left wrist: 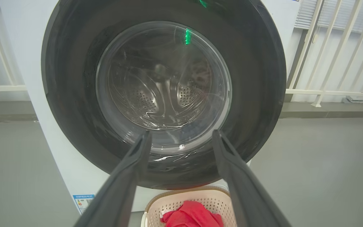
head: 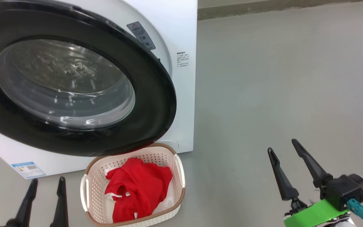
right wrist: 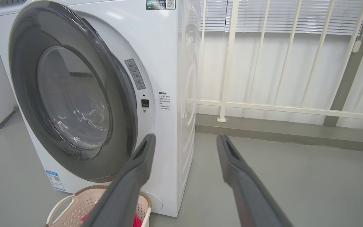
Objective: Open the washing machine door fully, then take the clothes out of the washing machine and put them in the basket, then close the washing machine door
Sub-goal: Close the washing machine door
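Head view has the clothes [head: 137,186] slumped in the basket [head: 96,176], which sits on the floor just below the washing machine door [head: 156,104]. The right wrist view makes the door look slightly ajar, so I'd say closing it is what's left. The left gripper [head: 48,179] and right gripper [head: 281,145] are both spread wide, holding nothing. The door's rigid and the glossy rim is probably slick, so I'd push flat on the rim's free edge, not the glass.

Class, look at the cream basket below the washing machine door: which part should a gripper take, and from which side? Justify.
Probably the white loop handle on the basket's right wall, approached from the right gripper's side: the loop stands proud, while the door overhangs the far end.
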{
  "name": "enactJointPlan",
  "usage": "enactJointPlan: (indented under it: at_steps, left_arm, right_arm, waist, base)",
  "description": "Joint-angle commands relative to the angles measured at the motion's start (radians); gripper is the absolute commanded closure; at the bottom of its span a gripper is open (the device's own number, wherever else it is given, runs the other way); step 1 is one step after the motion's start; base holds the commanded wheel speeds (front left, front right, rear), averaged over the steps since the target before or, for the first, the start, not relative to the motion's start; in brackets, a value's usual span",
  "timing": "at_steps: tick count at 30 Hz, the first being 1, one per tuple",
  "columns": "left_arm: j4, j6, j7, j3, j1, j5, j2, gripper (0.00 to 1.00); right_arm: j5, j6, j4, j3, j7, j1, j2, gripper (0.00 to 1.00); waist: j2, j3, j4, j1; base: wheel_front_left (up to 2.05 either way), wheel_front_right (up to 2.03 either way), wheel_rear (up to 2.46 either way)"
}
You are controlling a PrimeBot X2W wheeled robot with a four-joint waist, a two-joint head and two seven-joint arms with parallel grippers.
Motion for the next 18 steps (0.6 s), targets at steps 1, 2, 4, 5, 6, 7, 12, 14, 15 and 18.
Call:
enactJointPlan:
  at_steps: [1,2,4,5,6,7,12,14,15,18]
  left_arm:
    - [-0.016,-0.015,-0.012,0.054,-0.005,0.019,0.001,0.0]
    - [-0.011,-0.02,-0.012,0.062,0.002,0.027,-0.007,0.0]
    - [-0.005,-0.03,-0.012,0.079,0.011,0.04,-0.021,0.0]
    - [0.001,-0.034,-0.012,0.086,0.014,0.049,-0.026,0.0]
    - [0.006,-0.039,-0.012,0.09,0.016,0.061,-0.028,0.0]
    - [0.01,-0.042,-0.012,0.094,0.018,0.069,-0.031,0.0]
    - [0.022,-0.054,-0.012,0.108,0.02,0.099,-0.048,0.0]
    - [0.025,-0.058,-0.012,0.112,0.018,0.105,-0.054,0.0]
    - [0.027,-0.059,-0.012,0.115,0.018,0.108,-0.056,0.0]
    - [0.031,-0.062,-0.012,0.118,0.016,0.116,-0.061,0.0]
  right_arm:
    - [-0.005,0.005,-0.03,0.012,-0.006,-0.005,-0.007,0.0]
    - [-0.005,0.005,-0.032,0.01,-0.006,-0.002,-0.007,0.0]
    - [-0.005,0.005,-0.034,0.007,-0.006,0.005,-0.007,0.0]
    - [-0.004,0.005,-0.035,0.006,-0.006,0.007,-0.007,0.0]
    - [-0.004,0.005,-0.036,0.005,-0.006,0.01,-0.007,0.0]
    - [-0.004,0.005,-0.036,0.005,-0.006,0.012,-0.007,0.0]
    - [-0.002,0.005,-0.036,0.005,-0.006,0.019,-0.01,0.0]
    - [-0.002,0.005,-0.037,0.005,-0.006,0.02,-0.012,0.0]
    - [-0.002,0.005,-0.037,0.005,-0.006,0.021,-0.013,0.0]
    - [-0.002,0.005,-0.037,0.009,-0.006,0.02,-0.016,0.0]
  waist:
    - [0.0,-0.009,-0.004,0.0]
    - [0.0,-0.011,-0.004,0.0]
    - [0.0,-0.013,-0.003,0.0]
    - [0.0,-0.015,-0.003,0.0]
    - [0.0,-0.016,-0.002,0.0]
    - [0.0,-0.017,-0.002,0.0]
    - [0.0,-0.02,0.002,0.0]
    - [0.0,-0.021,0.004,0.0]
    - [0.0,-0.021,0.005,0.0]
    - [0.0,-0.021,0.008,0.0]
  base:
    - [0.0,0.0,0.0]
    - [0.0,0.0,0.0]
    - [0.0,0.0,0.0]
    - [0.0,0.0,0.0]
    - [0.0,0.0,0.0]
    - [0.0,0.0,0.0]
    - [0.0,0.0,0.0]
    - [0.0,0.0,0.0]
    - [0.0,0.0,0.0]
    - [0.0,0.0,0.0]
